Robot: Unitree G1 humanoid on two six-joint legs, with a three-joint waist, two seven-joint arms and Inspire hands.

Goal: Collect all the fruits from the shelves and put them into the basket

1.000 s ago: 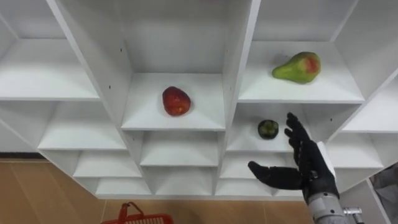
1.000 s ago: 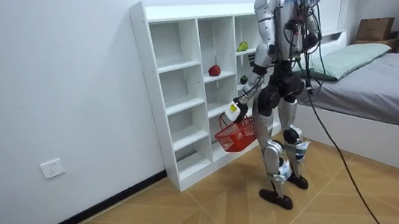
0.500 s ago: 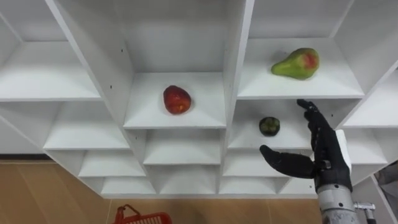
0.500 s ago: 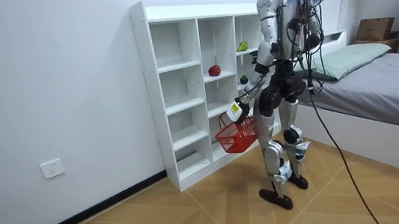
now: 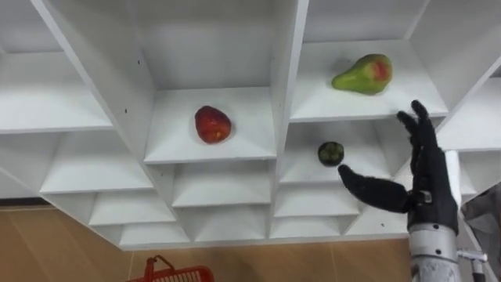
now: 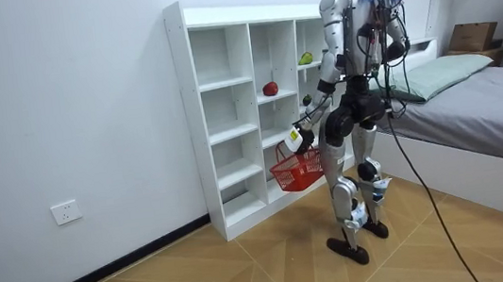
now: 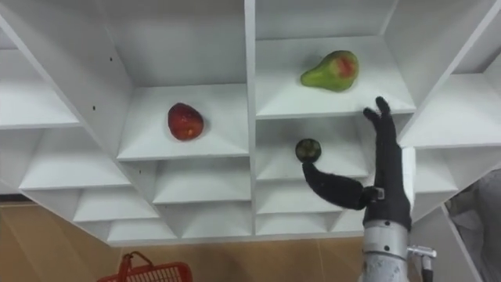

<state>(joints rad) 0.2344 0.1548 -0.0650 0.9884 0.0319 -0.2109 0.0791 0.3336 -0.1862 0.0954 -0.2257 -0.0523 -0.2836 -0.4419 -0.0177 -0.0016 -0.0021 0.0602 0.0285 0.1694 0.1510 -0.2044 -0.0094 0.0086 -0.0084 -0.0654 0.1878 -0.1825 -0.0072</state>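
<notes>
A green pear with a red blush [image 5: 362, 74] lies on an upper right shelf of the white closet [image 5: 286, 94]. A red apple [image 5: 212, 124] sits in the middle compartment. One shelf below the pear rests a small dark green round fruit [image 5: 330, 153]. My right hand [image 5: 427, 196] is raised, open, in front of the right column; its fingertips reach just below the pear's shelf and its thumb points toward the dark fruit. It touches nothing. In the room view my left hand [image 6: 297, 139] hangs low, holding a red basket [image 6: 297, 167] by its handle.
I stand facing the closet [image 6: 230, 115], close to it. The basket's rim and handle [image 5: 168, 272] show at the bottom edge below the shelves. A bed [image 6: 474, 97] stands at the room view's right, to my right. Wooden floor lies below.
My right hand has risen from the lower shelves to the level of the dark fruit and the pear's shelf edge, staying open. The fruits have not moved.
</notes>
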